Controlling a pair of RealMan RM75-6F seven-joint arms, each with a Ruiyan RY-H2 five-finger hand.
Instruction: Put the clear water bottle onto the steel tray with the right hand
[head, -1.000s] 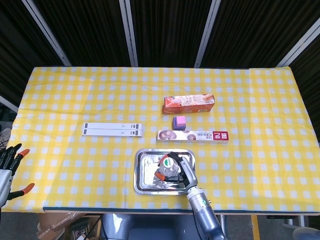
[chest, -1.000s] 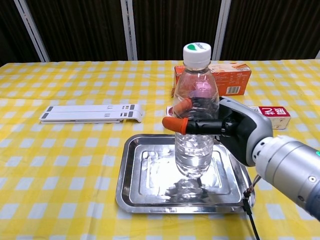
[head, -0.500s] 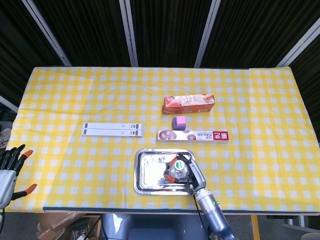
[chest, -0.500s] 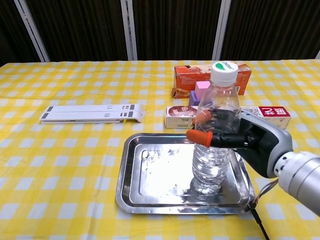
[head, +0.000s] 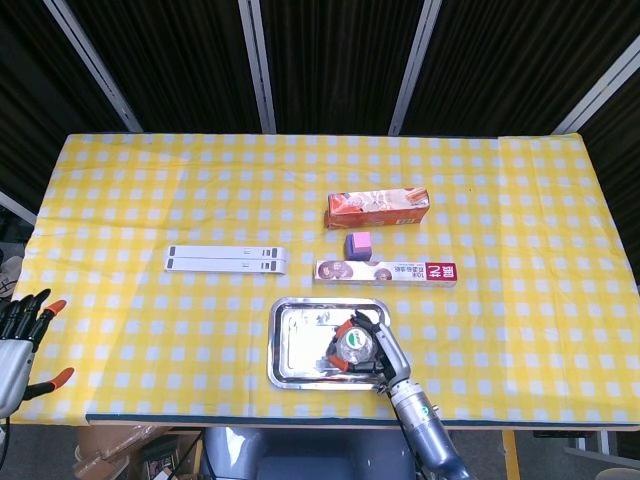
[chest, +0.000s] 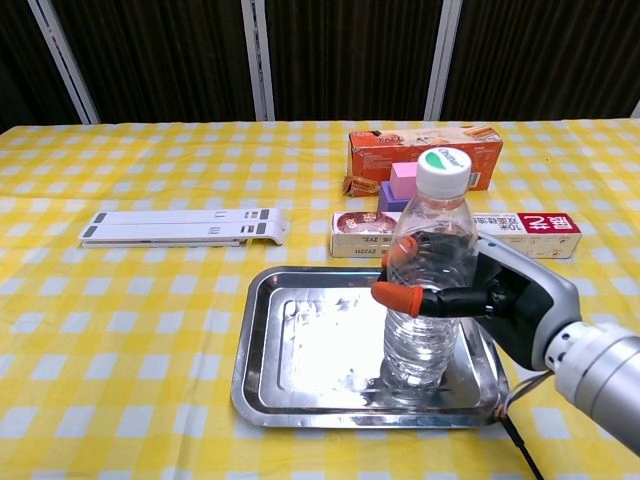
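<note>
The clear water bottle, with a white and green cap, stands upright on the right side of the steel tray. My right hand grips the bottle around its middle, orange fingertips wrapped across its front. From above, the head view shows the bottle in the tray with the right hand beside it. Off the table's left edge, my left hand hangs with fingers spread and nothing in it.
Behind the tray lie a long white and red box, a purple cube and an orange box. A flat white stand lies at the left on the yellow checked cloth.
The right hand carried the bottle from the tray's middle to its right side and lowered it until its base stands on the tray. The left hand barely moved.
</note>
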